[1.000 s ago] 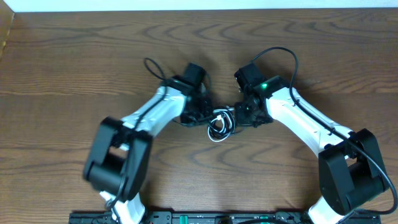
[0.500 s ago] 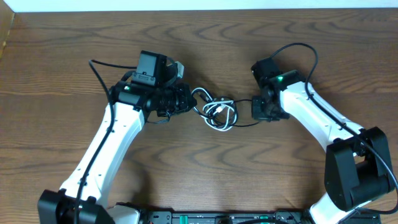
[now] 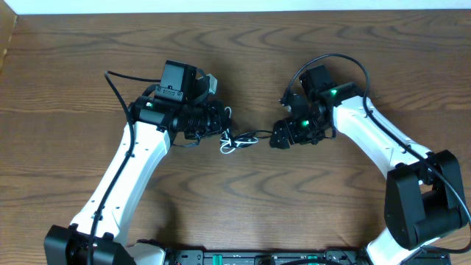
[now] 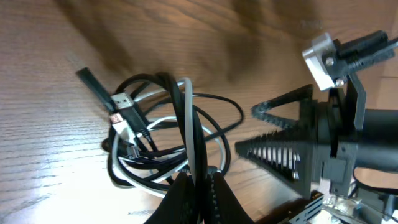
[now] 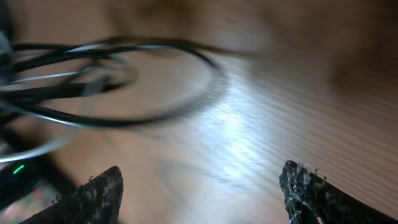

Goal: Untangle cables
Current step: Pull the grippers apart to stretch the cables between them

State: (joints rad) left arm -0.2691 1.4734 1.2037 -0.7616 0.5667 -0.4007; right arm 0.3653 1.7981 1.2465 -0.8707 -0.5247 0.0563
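The cables (image 3: 237, 138) hang in a small tangle from the left gripper above the wooden table (image 3: 243, 59), between the two arms and nearer the left one. From above the knot is too small to sort out. Only a white loop and a few dark strands show, and the left gripper (image 4: 200, 186) is lost against its own dark wrist. The left wrist view is clearer. There the jaws are pressed together on strands of the white cable (image 4: 188, 118) and the black cable (image 4: 168, 79), which run side by side down into the pinch. The fingers themselves are cut off by the bottom edge. The other loops hang in the air beyond, with the plugs (image 4: 121, 112) bunched at the left, though I cannot tell which plug belongs to which cable. The right gripper (image 5: 202, 186) stands wide apart with nothing between its fingers. Only its two tips show in the lower corners of its own view, and the loops ahead of it are blurred. Whether it touches the tangle cannot be told.
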